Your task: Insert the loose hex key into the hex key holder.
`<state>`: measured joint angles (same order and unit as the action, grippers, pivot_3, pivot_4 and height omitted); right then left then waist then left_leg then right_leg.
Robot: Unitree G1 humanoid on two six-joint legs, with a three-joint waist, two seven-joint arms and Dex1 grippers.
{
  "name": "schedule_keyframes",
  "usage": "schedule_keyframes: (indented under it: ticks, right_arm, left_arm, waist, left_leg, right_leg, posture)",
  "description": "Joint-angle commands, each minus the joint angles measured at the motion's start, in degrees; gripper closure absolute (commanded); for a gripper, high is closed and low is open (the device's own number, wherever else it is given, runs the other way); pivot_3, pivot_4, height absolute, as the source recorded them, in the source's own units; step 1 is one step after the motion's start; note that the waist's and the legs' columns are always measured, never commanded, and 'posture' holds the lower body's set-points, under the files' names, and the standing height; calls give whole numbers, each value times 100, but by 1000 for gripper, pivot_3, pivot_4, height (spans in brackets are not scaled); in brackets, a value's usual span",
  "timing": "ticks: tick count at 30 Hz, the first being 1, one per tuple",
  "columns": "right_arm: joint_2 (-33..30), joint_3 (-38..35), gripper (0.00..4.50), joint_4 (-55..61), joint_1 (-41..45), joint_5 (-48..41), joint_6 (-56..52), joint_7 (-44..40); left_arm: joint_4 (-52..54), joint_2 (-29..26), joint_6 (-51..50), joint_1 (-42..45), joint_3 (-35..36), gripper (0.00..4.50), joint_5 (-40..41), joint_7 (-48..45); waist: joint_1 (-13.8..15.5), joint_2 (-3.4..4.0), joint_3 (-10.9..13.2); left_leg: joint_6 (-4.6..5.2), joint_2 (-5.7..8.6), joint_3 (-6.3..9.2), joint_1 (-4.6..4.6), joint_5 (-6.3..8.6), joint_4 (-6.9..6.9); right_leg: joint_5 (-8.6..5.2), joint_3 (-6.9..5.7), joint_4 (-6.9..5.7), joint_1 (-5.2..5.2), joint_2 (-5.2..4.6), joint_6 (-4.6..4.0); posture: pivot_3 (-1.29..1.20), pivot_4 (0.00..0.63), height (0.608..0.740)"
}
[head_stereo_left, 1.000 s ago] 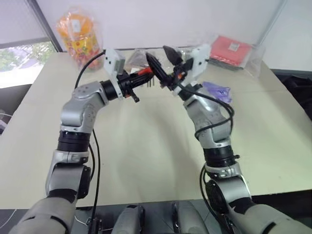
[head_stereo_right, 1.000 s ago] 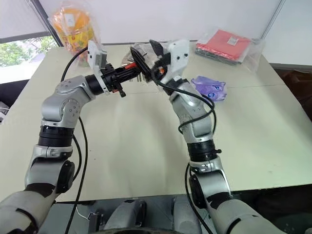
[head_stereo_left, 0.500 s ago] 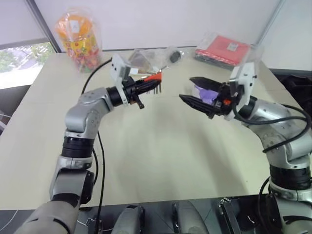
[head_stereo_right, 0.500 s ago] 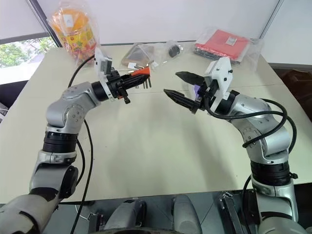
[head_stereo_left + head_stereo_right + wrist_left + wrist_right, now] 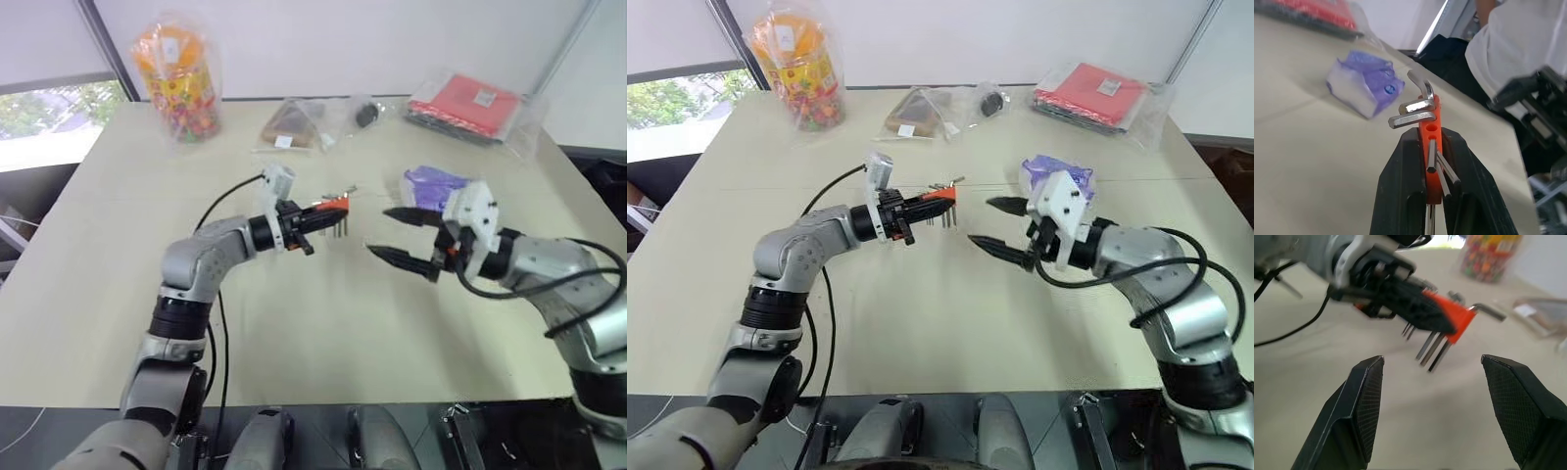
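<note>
My left gripper (image 5: 315, 215) is shut on the red-orange hex key holder (image 5: 333, 208), held level above the middle of the table (image 5: 294, 323). Several short grey keys hang from the holder (image 5: 1457, 318), and bent key ends stick out of its far end (image 5: 1434, 105). To the holder's right and clear of it, my right gripper (image 5: 380, 232) stands open with nothing between its fingers, pointing toward the holder. The loose hex key is out of view as a separate piece.
A purple packet (image 5: 436, 186) lies just behind the right gripper. Along the back stand an orange snack bag (image 5: 176, 69), a clear bag with brown contents (image 5: 294, 122), a small dark bagged item (image 5: 367, 113) and a flat red packet (image 5: 470, 103). A person in white (image 5: 1513, 44) stands off the table's right side.
The two grippers have separated: the right one drew back to the right, then sank. My left gripper has lowered toward the table with the holder and rolled. The camera view shifted.
</note>
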<state>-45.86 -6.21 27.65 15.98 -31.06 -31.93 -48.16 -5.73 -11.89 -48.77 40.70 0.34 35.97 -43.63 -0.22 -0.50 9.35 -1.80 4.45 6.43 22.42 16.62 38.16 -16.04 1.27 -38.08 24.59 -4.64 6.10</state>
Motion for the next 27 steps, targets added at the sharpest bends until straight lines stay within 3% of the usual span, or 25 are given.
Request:
schedule_keyframes:
  ticks: [1, 11, 20, 27]
  right_arm:
    - [-307, -495, 1227, 373, -248, -19, 37, -73]
    - [-673, -795, 1227, 780, -627, 175, 111, 18]
    - [-687, -803, 1227, 828, -673, 190, 102, 111]
    - [-653, -635, 1160, 725, -530, 278, 176, 122]
  left_arm:
    - [-251, 147, -454, 173, 218, 4500, 275, 228]
    - [-1921, 556, -1366, 554, 688, 4500, 310, 902]
    - [-2804, 398, -1448, 590, 810, 4500, 23, 1044]
    - [-2851, 83, -1707, 640, 927, 1218, -43, 1131]
  waist:
    - [-8, -2, 1]
    - [-23, -4, 1]
    - [-31, -5, 0]
    - [-40, -9, -5]
  left_leg:
    - [0, 0, -1, 0, 0, 1]
    - [0, -4, -4, -5, 0, 0]
    - [0, -4, -3, -5, 0, 1]
    - [-1, -5, -3, -11, 0, 1]
  right_leg:
    - [0, -1, 0, 0, 2, 0]
    - [0, -1, -2, -2, 6, 0]
    - [0, -1, -2, -2, 1, 0]
    - [0, 0, -2, -7, 0, 0]
  posture:
    - [0, 150, 740]
    - [0, 150, 740]
    - [0, 150, 740]
    - [0, 150, 740]
